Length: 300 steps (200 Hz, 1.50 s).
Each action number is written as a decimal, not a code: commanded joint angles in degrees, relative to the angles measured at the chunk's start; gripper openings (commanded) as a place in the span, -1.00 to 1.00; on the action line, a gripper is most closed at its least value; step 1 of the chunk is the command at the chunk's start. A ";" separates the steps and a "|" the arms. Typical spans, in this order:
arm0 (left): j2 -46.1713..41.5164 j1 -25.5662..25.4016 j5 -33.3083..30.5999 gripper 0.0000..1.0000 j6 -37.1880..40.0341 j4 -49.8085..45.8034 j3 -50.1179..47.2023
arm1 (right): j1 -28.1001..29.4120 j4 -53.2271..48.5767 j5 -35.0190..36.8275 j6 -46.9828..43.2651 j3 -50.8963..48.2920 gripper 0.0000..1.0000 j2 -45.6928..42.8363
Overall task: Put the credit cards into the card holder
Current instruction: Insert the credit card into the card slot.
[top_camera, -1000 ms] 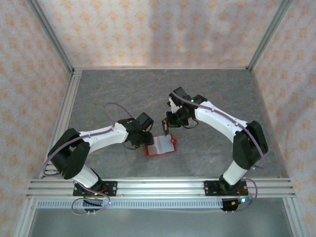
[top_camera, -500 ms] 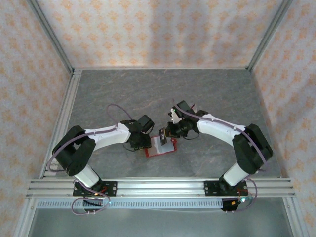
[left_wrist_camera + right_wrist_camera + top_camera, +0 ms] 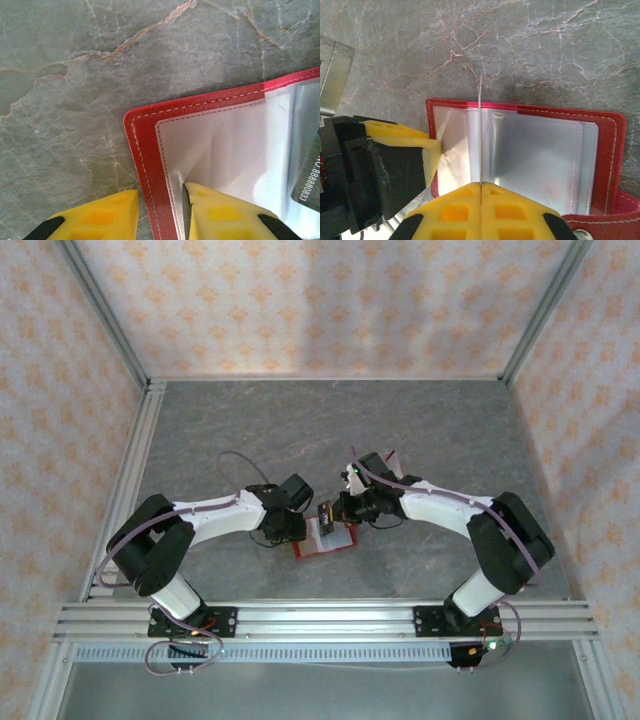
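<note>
Top external view sets my two arm bases on the metal rail [image 3: 330, 620] at the near edge, with both arms bent inward to meet over the card holder [image 3: 328, 542]. It lies open and flat on the grey veined table [image 3: 300, 420], a little near of the middle.

My left gripper [image 3: 292, 530] is at the holder's left edge. Its yellow fingers [image 3: 220, 215] are apart and straddle the red stitched border. One tip presses on the pale inner sleeve, which creases around it. The other sits on the table just outside the border.

My right gripper [image 3: 338, 510] is just right of it, its fingers clamped together on a credit card [image 3: 480, 125]. The card stands upright on its edge, a thin line from my right wrist, above the clear sleeves left of the holder's middle. I cannot tell whether its lower edge has entered a pocket. From my left wrist, its dark face with pale printed digits shows at the holder's right. The round snap tab [image 3: 600, 220] sits at the holder's corner beside my right fingers.

Farther off the table runs back to patterned walls [image 3: 330, 300].
</note>
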 commanded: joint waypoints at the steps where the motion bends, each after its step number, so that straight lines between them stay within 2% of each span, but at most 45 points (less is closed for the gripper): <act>1: 1.57 -0.49 -2.09 -0.42 1.18 -3.73 -1.60 | 0.32 3.85 -1.01 1.02 -0.91 -1.00 0.75; 102: 1.45 -0.84 -2.09 -0.42 1.00 -3.93 -1.59 | 0.34 10.73 -6.08 4.67 -4.84 -1.00 1.83; 300: 1.84 -0.95 -1.96 -0.42 0.47 -3.37 -1.88 | 0.29 9.81 -10.68 3.08 -8.13 -1.00 4.37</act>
